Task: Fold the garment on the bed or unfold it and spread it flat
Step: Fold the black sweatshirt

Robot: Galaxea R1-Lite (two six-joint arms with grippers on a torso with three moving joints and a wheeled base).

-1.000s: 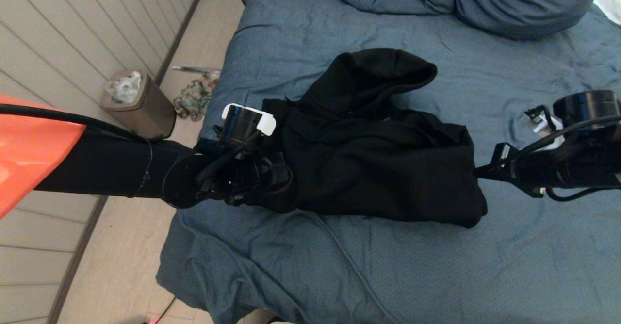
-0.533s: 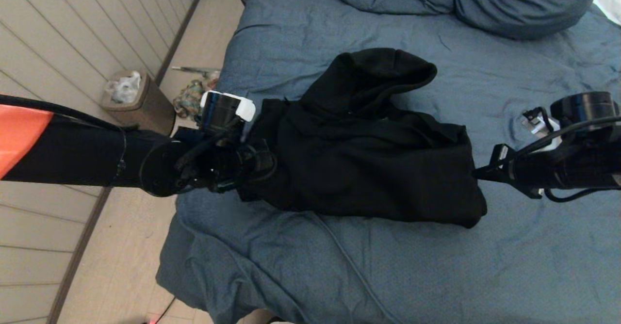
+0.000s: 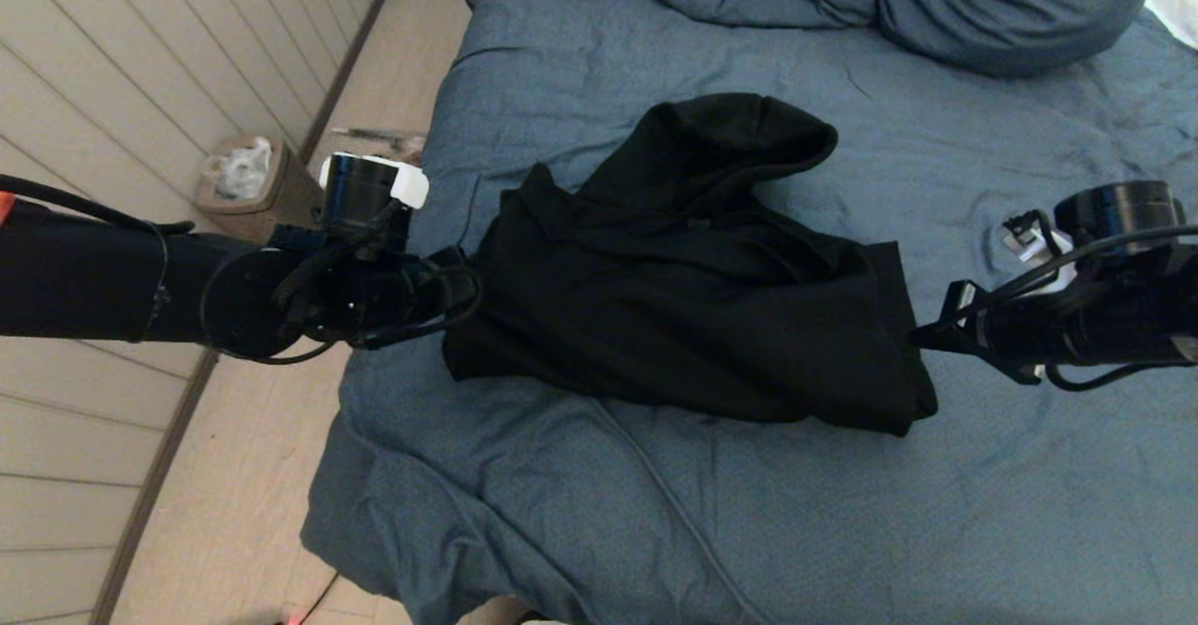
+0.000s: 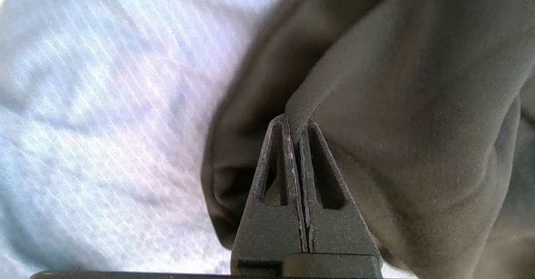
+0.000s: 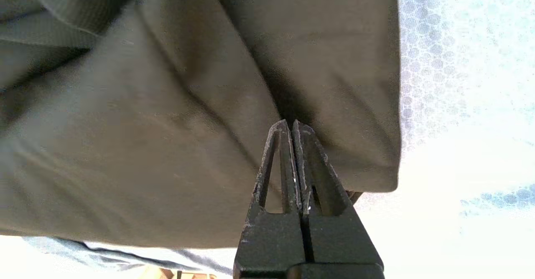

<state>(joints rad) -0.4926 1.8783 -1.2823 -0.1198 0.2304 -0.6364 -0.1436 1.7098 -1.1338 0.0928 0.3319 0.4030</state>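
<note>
1. Head view: the garment [image 3: 693, 307] lies bunched across the middle of the bed [image 3: 749, 531], hood toward the pillows [image 3: 936, 7]. The left hand [image 3: 459, 293] is at its left edge and the right hand [image 3: 922, 335] at its right edge, so the cloth is drawn between them. It looks only partly spread: the body is stretched sideways, but folds and the crumpled hood remain, and no sleeve lies out flat.
2. Left wrist view: the left hand [image 4: 297, 122] has its fingers together, clamped on a ridge of the garment [image 4: 397, 82] over the bed [image 4: 104, 124].
3. Right wrist view: the right hand [image 5: 290, 124] is likewise pinched shut on a fold of the garment [image 5: 167, 124]. Smoothing and laying flat are, I judge, mostly left to do.
</note>
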